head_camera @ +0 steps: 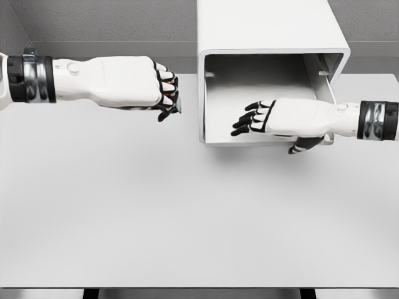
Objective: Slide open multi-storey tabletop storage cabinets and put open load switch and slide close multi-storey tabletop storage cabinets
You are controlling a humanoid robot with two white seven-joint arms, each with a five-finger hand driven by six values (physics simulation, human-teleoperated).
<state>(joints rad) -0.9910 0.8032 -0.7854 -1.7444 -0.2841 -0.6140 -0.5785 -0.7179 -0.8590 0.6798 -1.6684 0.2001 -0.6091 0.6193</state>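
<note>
The white tabletop storage cabinet (pixel 268 25) stands at the back of the table, right of the middle. Its drawer (pixel 262 93) is slid out toward me, and the grey inside shows nothing in it. My left hand (pixel 168 98) hovers left of the drawer, its fingers curled around a small load switch (pixel 177 107); only red and blue-grey bits of the switch show between the fingertips. My right hand (pixel 249 120) reaches in from the right over the drawer's front part. Its fingers are spread and the thumb (pixel 304 146) hangs below the front rim.
A white table (pixel 187 218) fills the lower view, with its front edge near the bottom of the picture. A grey wall runs behind the cabinet. The drawer's left wall (pixel 201 99) lies just right of my left hand.
</note>
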